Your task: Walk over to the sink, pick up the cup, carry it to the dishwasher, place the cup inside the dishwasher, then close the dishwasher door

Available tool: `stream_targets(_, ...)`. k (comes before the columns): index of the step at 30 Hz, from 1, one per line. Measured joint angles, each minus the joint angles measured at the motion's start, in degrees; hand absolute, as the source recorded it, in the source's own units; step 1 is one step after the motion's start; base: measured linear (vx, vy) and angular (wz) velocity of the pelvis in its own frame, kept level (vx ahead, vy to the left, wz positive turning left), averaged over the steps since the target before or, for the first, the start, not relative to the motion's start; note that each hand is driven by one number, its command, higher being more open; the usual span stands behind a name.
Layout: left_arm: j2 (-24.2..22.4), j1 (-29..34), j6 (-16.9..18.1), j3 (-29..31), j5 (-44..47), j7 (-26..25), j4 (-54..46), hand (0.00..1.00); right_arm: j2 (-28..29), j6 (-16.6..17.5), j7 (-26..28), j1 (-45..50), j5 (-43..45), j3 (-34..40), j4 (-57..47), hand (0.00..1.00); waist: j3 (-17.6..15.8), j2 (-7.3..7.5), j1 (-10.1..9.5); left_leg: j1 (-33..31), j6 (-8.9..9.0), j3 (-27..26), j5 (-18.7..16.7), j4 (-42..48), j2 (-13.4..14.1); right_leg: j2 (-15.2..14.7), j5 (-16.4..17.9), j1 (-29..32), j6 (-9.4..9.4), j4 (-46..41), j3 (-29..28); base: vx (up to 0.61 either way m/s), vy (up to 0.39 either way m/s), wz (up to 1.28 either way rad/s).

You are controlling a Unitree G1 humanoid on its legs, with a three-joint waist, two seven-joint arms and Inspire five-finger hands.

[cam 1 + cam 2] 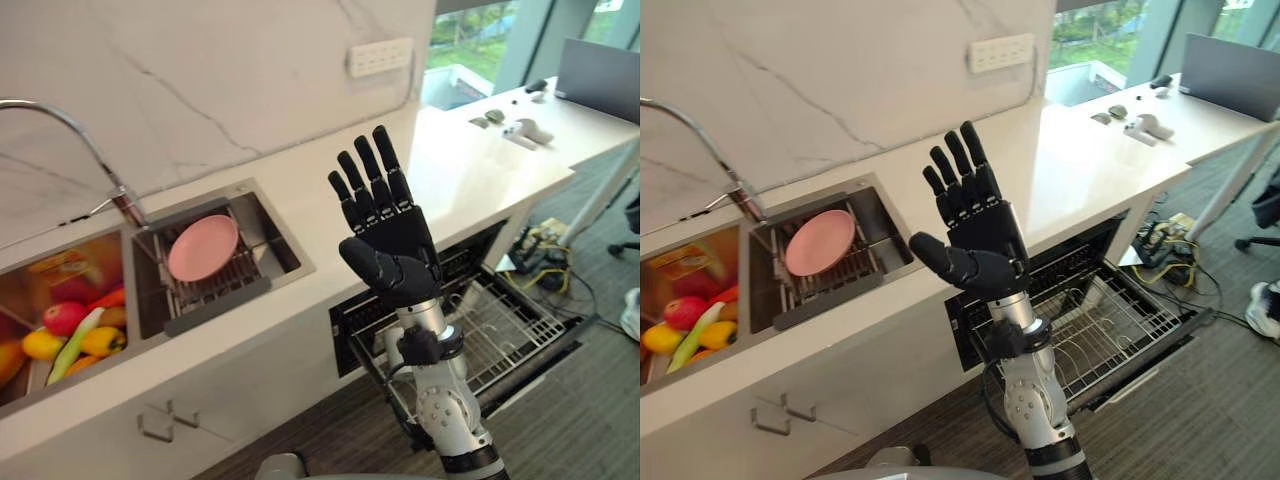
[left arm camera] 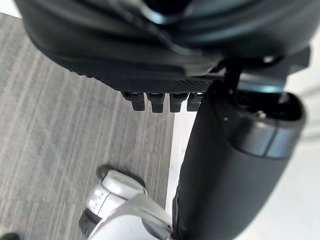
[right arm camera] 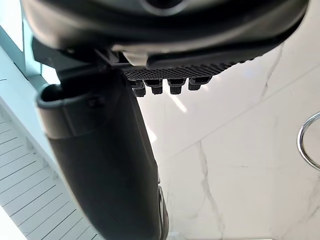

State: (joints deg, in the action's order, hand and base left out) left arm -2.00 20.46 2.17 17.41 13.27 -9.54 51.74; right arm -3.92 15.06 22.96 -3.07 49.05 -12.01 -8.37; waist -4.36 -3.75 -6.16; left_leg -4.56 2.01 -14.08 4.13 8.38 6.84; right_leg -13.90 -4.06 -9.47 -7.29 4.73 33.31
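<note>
One right robot hand [image 1: 392, 240] raised empty, fingers straight, beside the open black dishwasher [image 1: 350, 335]; left robot hand [image 2: 165, 55] hangs relaxed.
Pale shape [image 1: 1095, 293] in its metal wire rack [image 1: 1130, 320] may be the cup, uncertainly; door not yet closed.

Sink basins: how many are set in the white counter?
2. The left basin, cut by the view's edge, holds fruit and vegetables. The right basin, next to it, holds a pink plate on a wire rack. A further basin beyond the edge may be hidden.
</note>
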Motion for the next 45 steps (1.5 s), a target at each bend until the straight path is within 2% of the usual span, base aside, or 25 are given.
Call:
stream_targets(1,0.2,-0.2,-0.5,-0.5,0.0,0.0,0.1,1.0,-0.8,0.4,-1.3,-0.6,1.6,2.2,2.0,1.0,0.0,-0.06,-0.1,0.1,-2.17,-2.7,-3.3,2.0,0.2,-0.9,-0.3,-0.4,-0.25,-0.7,1.2,-0.02,0.139,0.47)
stream_targets(2,0.6,-0.1,-0.6,-1.4,0.0,0.0,0.1,1.0,-1.0,0.6,-2.0,-0.6,2.2,3.5,2.9,1.0,0.0,-0.06,-0.07,0.8,-1.99,-4.1,-4.7,2.8,0.3,-1.5,-0.3,-0.6,-0.54,-1.3,1.6,0.03,0.235,0.38)
stream_targets(3,1.6,-0.2,-0.6,-3.1,-0.8,0.1,0.2,1.0,-1.1,1.1,-3.4,-0.6,3.8,6.0,4.0,1.0,-0.2,0.26,0.28,2.0,-0.59,-5.9,-5.4,1.7,-0.8,-3.2,-0.4,-1.1,-1.53,-2.4,2.1,0.03,0.218,0.28)
stream_targets(4,2.9,-0.2,-0.6,-5.0,-1.8,0.4,0.1,1.0,-1.0,1.5,-4.8,-0.7,4.1,7.7,4.3,1.0,-0.5,0.83,0.73,3.4,-1.03,-6.3,-4.6,-1.3,-3.4,-5.3,-0.7,-1.6,-2.26,-3.6,2.2,0.04,0.268,0.28)
stream_targets(5,3.5,-0.2,-0.7,-6.3,-2.1,0.7,0.1,1.0,-1.0,1.7,-5.1,-0.7,4.3,8.1,4.2,1.0,-0.5,0.95,1.03,4.5,-1.7,-6.3,-3.9,-3.5,-5.0,-6.5,-0.8,-1.7,-2.44,-4.0,2.3,0.01,0.246,0.27)
stream_targets(6,4.8,-0.4,-1.1,-8.3,-2.1,1.2,0.1,1.0,-0.9,2.1,-5.5,-0.7,4.3,8.7,4.1,1.0,-0.8,1.78,1.68,6.0,-2.78,-6.2,-3.2,-7.6,-7.6,-8.6,-0.9,-1.4,-2.34,-5.0,2.6,0.0,0.303,0.31)
stream_targets(7,5.9,-0.8,-1.2,-9.2,-2.2,2.2,0.1,1.0,-0.6,2.1,-5.8,-0.7,4.3,9.5,3.8,1.0,-1.1,2.34,1.85,7.2,-3.18,-5.7,-2.8,-10.5,-9.6,-10.6,-0.2,-0.7,-1.22,-7.2,2.8,-0.02,0.258,0.31)
stream_targets(8,6.0,-1.2,-1.2,-9.2,-2.2,2.5,0.1,1.0,-0.4,2.1,-6.1,-0.7,4.3,9.9,3.8,1.0,-1.2,2.46,1.94,7.3,-3.24,-5.4,-2.8,-11.2,-10.2,-11.4,0.7,-0.1,0.24,-8.8,3.0,-0.02,0.229,0.44)
stream_targets(9,6.1,-2.1,-1.1,-9.2,-2.2,2.6,0.1,1.0,-0.1,2.1,-6.6,-0.7,4.2,10.9,3.5,1.0,-1.3,2.51,2.28,7.0,-3.96,-3.6,-2.3,-12.2,-11.2,-12.5,3.6,1.5,5.17,-12.9,3.0,0.01,0.179,0.75)
stream_targets(10,6.9,-2.9,-1.1,-10.2,-2.2,2.8,0.0,1.0,0.8,2.1,-7.3,-0.6,4.0,12.0,3.0,1.0,-1.6,3.06,2.93,6.8,-3.96,-1.3,-2.2,-12.5,-11.9,-12.2,7.8,2.4,9.43,-15.4,0.2,0.02,0.148,0.91)
stream_targets(11,7.9,-3.3,-1.1,-11.1,-2.2,2.8,0.0,1.0,1.2,2.1,-7.9,-0.6,3.6,12.6,2.6,1.0,-1.8,3.53,3.19,6.6,-3.96,-0.1,-2.2,-12.5,-12.3,-11.5,10.1,2.8,10.3,-15.9,-2.3,0.04,0.088,1.14)
stream_targets(12,8.6,-4.1,-1.3,-12.2,-2.2,2.9,0.0,1.0,1.6,2.1,-8.8,-0.6,3.5,13.5,1.4,1.0,-2.2,4.41,3.72,6.4,-3.98,2.1,-2.2,-12.5,-12.9,-9.5,13.1,3.1,10.33,-16.0,-7.6,0.05,0.036,0.95)
stream_targets(13,9.1,-4.4,-1.5,-12.6,-2.1,2.9,0.2,1.0,1.7,2.1,-9.2,-0.6,3.5,13.8,0.7,1.0,-2.3,4.83,4.03,6.4,-4.22,3.1,-1.8,-12.9,-13.1,-8.3,13.8,3.3,9.75,-16.0,-10.3,0.1,0.016,1.1)
stream_targets(14,9.9,-5.3,-2.2,-12.9,-2.0,3.1,1.1,1.0,1.5,1.8,-9.4,-0.6,3.3,13.8,-0.1,1.0,-2.3,5.41,4.04,6.4,-5.69,4.5,-0.1,-13.4,-12.8,-4.7,13.4,3.4,8.14,-15.6,-14.5,0.09,-0.015,0.73)
stream_targets(16,10.1,-5.7,-2.5,-12.8,-1.9,3.1,2.6,1.0,0.9,0.5,-9.2,-0.2,3.0,12.9,-0.1,1.0,-2.2,5.83,3.79,6.4,-5.77,5.7,1.4,-13.4,-11.8,-1.3,12.6,3.1,6.67,-14.1,-16.5,0.09,-0.066,0.56)
stream_targets(17,10.6,-5.8,-2.5,-12.8,-1.9,3.0,2.6,1.0,0.1,-0.3,-8.1,0.6,3.1,12.8,-0.1,1.0,-1.7,6.74,3.82,5.9,-5.66,7.2,1.6,-13.4,-11.6,1.0,12.3,3.2,5.67,-12.4,-18.8,0.08,-0.081,0.42)
stream_targets(18,10.7,-5.9,-2.5,-12.8,-1.9,3.0,2.6,1.0,-0.2,-0.4,-7.8,0.8,3.1,12.9,-0.1,1.0,-1.6,6.9,3.87,5.7,-5.69,7.5,1.7,-13.4,-11.6,1.2,12.3,3.1,5.76,-12.4,-19.4,0.1,-0.091,0.54)
stream_targets(19,10.8,-6.4,-2.5,-12.9,-2.0,3.1,2.5,1.0,-1.4,-0.5,-6.9,1.5,3.3,13.6,-0.1,1.0,-1.5,6.96,4.11,5.1,-5.66,9.2,1.9,-13.4,-11.7,1.8,11.7,3.1,4.92,-12.6,-21.6,0.11,-0.06,0.73)
stream_targets(22,10.8,-7.4,-2.1,-12.8,-3.1,3.5,2.6,1.0,-2.7,-0.6,-5.0,4.0,6.6,17.1,0.0,1.0,-1.6,6.84,4.65,4.4,-5.64,12.8,2.9,-13.4,-11.4,2.7,10.9,2.5,3.2,-13.1,-21.9,0.11,-0.074,0.65)
stream_targets(26,10.4,-7.0,-1.8,-12.3,-3.2,3.5,2.6,1.0,-2.6,-0.8,-2.1,4.3,7.2,18.5,0.1,1.0,-1.8,6.53,4.46,4.6,-5.05,13.2,3.3,-13.4,-10.5,3.5,10.9,2.1,2.97,-13.1,-21.8,0.06,-0.098,0.09)
stream_targets(28,10.1,-7.0,-1.5,-12.3,-3.1,3.4,2.5,1.0,-2.7,-2.3,2.7,4.4,7.1,18.3,0.1,1.0,-2.0,6.12,4.54,5.0,-4.75,13.3,3.4,-13.7,-10.2,3.9,10.9,1.6,2.93,-13.1,-21.7,-0.01,-0.067,-0.01)
stream_targets(31,10.0,-7.0,-1.4,-12.2,-2.6,3.4,2.5,1.0,-2.8,-3.3,5.9,4.4,5.6,17.4,0.1,1.0,-2.1,5.88,4.51,4.9,-4.16,13.7,3.3,-13.8,-9.9,4.1,11.3,1.4,2.33,-12.8,-21.5,-0.07,-0.06,0.02)
stream_targets(35,9.6,-7.0,-1.2,-10.8,-1.6,3.4,2.7,1.0,-2.9,-4.8,8.1,4.4,5.3,14.7,0.4,1.0,-2.1,6.0,4.43,3.6,-3.91,13.2,3.1,-13.8,-10.3,3.8,13.0,1.3,0.68,-10.1,-21.5,-0.12,-0.046,-0.01)
stream_targets(39,8.6,-6.6,-1.1,-9.9,-0.8,3.4,2.8,1.0,-4.4,-5.2,8.5,5.5,4.8,14.0,1.9,1.0,-2.3,4.9,4.91,3.0,-3.65,13.3,3.2,-13.8,-9.8,4.6,13.6,1.2,0.86,-9.8,-19.6,-0.13,-0.044,0.25)
stream_targets(45,8.2,-6.3,-1.0,-8.4,-0.8,3.5,2.6,1.0,-5.1,-5.3,8.5,5.9,4.7,13.8,3.3,1.0,-2.2,5.07,4.35,1.4,-3.71,12.5,3.2,-13.8,-10.0,4.2,13.9,1.4,0.58,-9.6,-18.5,0.05,-0.011,0.17)
